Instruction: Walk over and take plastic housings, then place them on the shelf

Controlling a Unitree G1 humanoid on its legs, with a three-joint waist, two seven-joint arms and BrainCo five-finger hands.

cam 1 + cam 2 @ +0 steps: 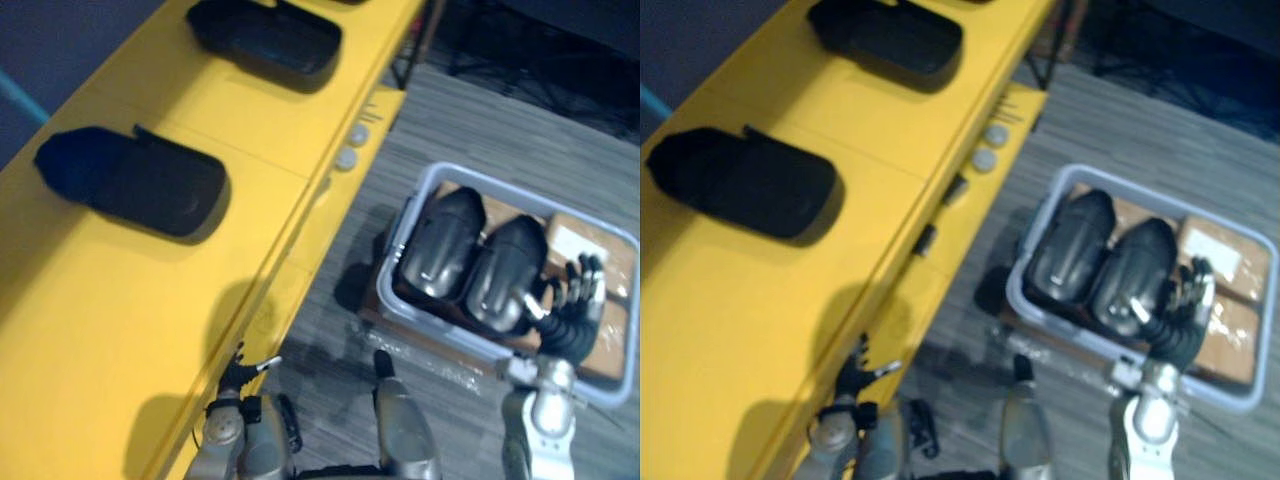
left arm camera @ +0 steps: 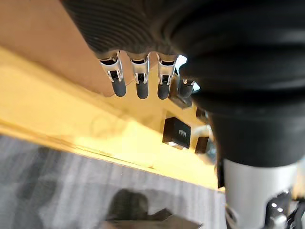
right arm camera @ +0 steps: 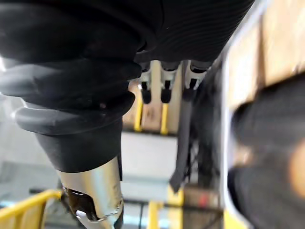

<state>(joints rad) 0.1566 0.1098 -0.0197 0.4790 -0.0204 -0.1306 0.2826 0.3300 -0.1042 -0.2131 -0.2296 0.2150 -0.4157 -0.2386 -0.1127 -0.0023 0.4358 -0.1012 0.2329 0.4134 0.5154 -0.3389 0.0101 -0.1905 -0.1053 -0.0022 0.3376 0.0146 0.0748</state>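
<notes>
Reaching into the bin for one housing is, in my judgement, the step in hand, and it goes well only if the right hand first comes fully over the right housing; now this hand hangs above the right part of the bin, just beside that housing, its fingers apart and nearly straight, clamped on nothing; the shell is rounded and glossy, so I would lower the palm onto its back and close the fingers around the edges, not pinch the smooth top, because it may slip; the left housing lies touching it, side by side, so a straight lift upward should avoid dragging the neighbour or catching the rim; the left hand waits low beside the front edge of the yellow shelf, its fingers also apart and holding nothing; the bin is pale grey and stands on the floor near the shelf; it holds the two dark housings in its left part, and brown cardboard shows in its right part, though I cannot tell whether it lies inside or under; three more dark housings, the farthest only partly in view, rest on the shelf, well apart.
</notes>
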